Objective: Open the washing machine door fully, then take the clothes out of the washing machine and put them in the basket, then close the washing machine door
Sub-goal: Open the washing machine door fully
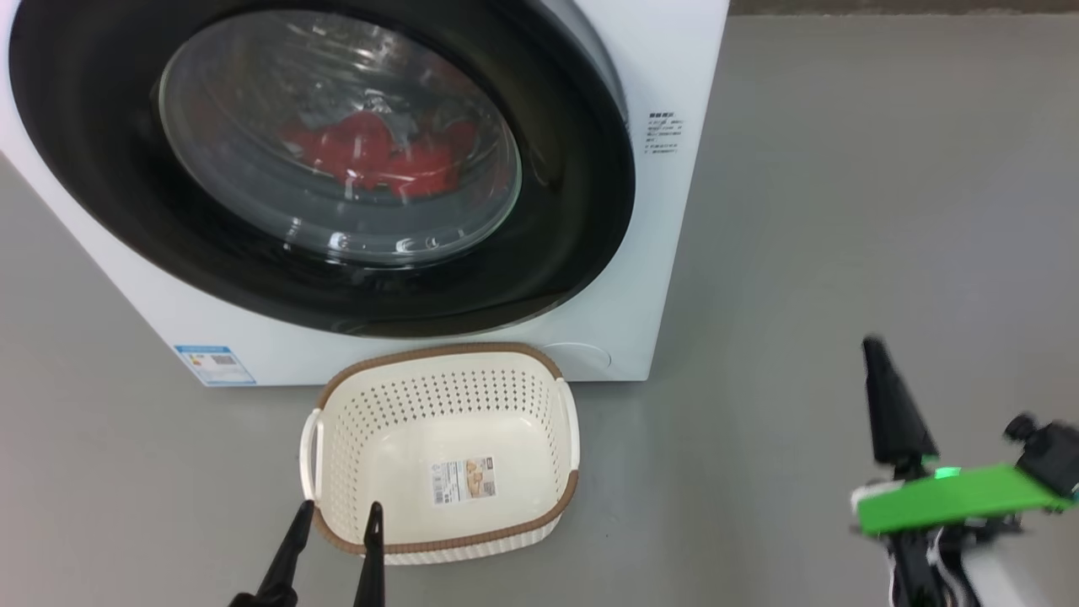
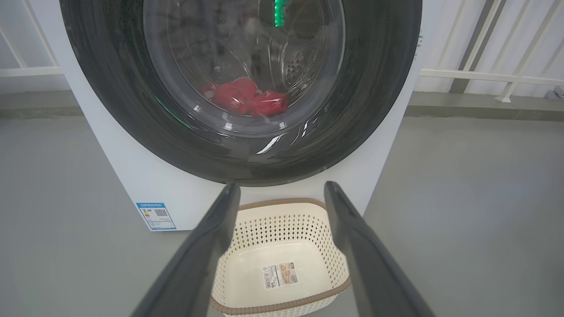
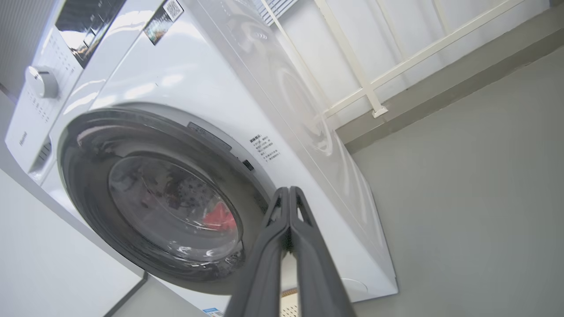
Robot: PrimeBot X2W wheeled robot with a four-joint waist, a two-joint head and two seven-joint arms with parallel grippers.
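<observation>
Grey floor [image 1: 801, 211] with washing machine [image 1: 666, 67]: washing machine door [image 1: 573, 211] closed, red clothes [image 1: 371, 156] behind its glass, basket [image 1: 447, 354] before it. Off to the door's right, and the nearer to its right rim, the right gripper [image 1: 872, 347] is pressed together and empty; the left gripper [image 1: 337, 510], spread wide and empty, hovers at the basket.

Shut door [image 1: 110, 169] blocks drum [image 2: 299, 66]; basket [image 1: 337, 455] open above.

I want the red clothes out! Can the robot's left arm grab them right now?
Probably not yet. The clothes sit behind the glass of the washing machine door, which covers the opening. The left gripper hangs open near the basket, outside.
</observation>
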